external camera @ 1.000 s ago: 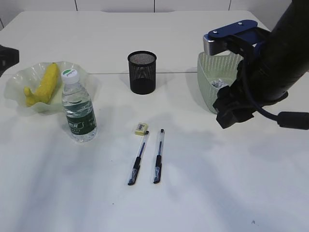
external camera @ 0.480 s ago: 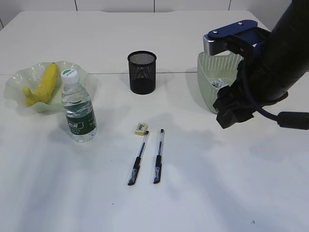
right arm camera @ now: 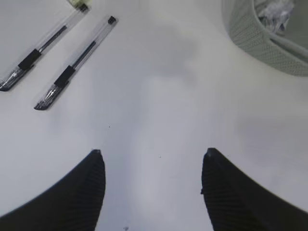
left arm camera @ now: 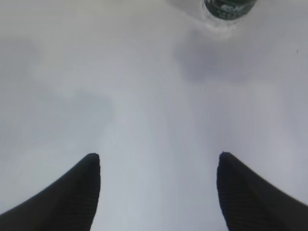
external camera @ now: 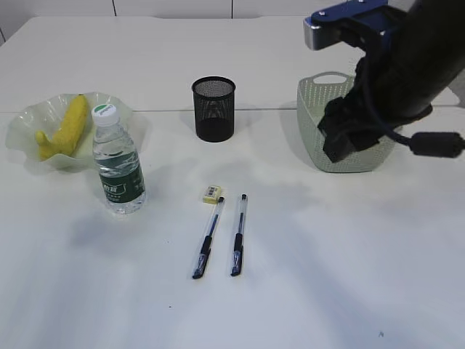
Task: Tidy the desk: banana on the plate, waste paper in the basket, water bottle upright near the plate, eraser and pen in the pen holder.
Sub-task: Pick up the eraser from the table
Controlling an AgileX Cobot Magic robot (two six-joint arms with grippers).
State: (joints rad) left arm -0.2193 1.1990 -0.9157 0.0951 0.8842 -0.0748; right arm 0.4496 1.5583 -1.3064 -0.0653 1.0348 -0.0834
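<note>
The banana [external camera: 67,125] lies on the clear plate [external camera: 22,116] at the left. The water bottle [external camera: 118,163] stands upright beside the plate; its base shows in the left wrist view [left arm camera: 228,6]. The yellow eraser [external camera: 211,193] and two pens [external camera: 208,236] [external camera: 238,234] lie on the table in front of the black mesh pen holder [external camera: 213,109]. The pens also show in the right wrist view [right arm camera: 41,53] [right arm camera: 74,62]. Crumpled waste paper [right arm camera: 275,9] lies in the green basket [right arm camera: 255,36]. My left gripper [left arm camera: 159,155] is open and empty. My right gripper [right arm camera: 153,152] is open and empty over bare table, right of the pens.
My right arm [external camera: 385,73] hangs in front of the basket [external camera: 311,123] and hides its inside in the exterior view. The left arm is out of the exterior view. The white table [external camera: 327,276] runs to the frame edges.
My right arm has risen and moved back, uncovering the basket's front wall. The left arm's dark edge at the far left has gone from the exterior view.
</note>
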